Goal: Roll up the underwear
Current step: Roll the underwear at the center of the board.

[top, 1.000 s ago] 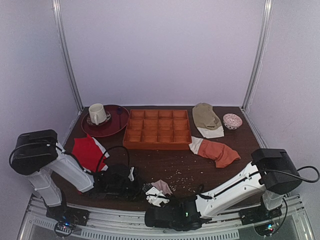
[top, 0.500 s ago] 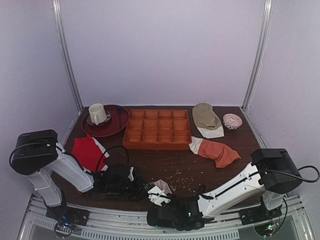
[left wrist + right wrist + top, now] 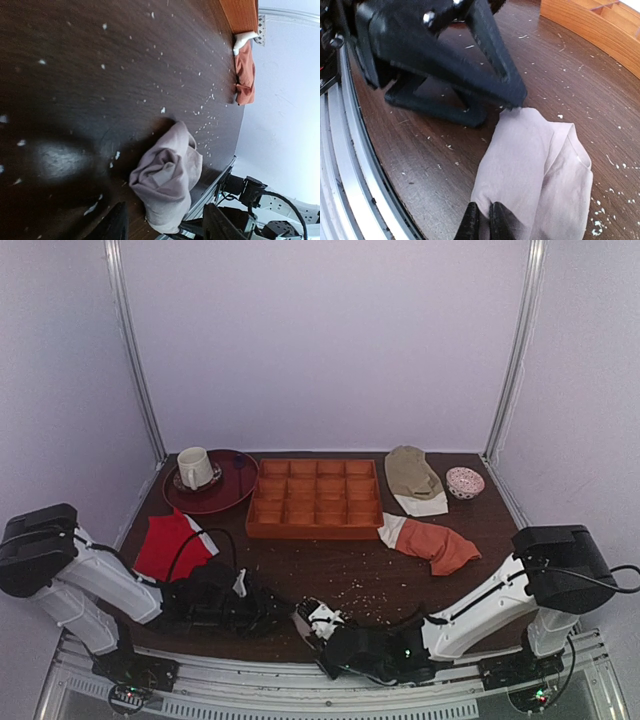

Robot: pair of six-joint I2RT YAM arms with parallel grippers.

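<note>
The underwear (image 3: 167, 175) is a small pale pinkish bundle, loosely rolled, lying on the dark table near its front edge (image 3: 320, 614). My right gripper (image 3: 484, 221) is shut, pinching a fold at the near end of the underwear (image 3: 535, 160). My left gripper (image 3: 167, 225) is open, its two dark fingers (image 3: 116, 223) standing wide near the bundle's end without gripping it. In the right wrist view, one of the left fingertips (image 3: 516, 100) touches the far edge of the cloth. From above, both grippers meet at the bundle, the left gripper (image 3: 278, 608) on its left and the right gripper (image 3: 326, 630) just in front.
An orange compartment tray (image 3: 315, 498) sits at mid-back, with a red plate (image 3: 235, 488) carrying a cup (image 3: 195, 467) to its left. A red garment (image 3: 168, 542), an orange-rust garment (image 3: 438, 545), a beige garment (image 3: 412, 475) and a small bowl (image 3: 465, 482) lie around. Crumbs dot the table.
My left gripper is now open beside the bundle, and its arm has dropped lower and leftward. The right gripper stays shut on the cloth and has shifted slightly right.
</note>
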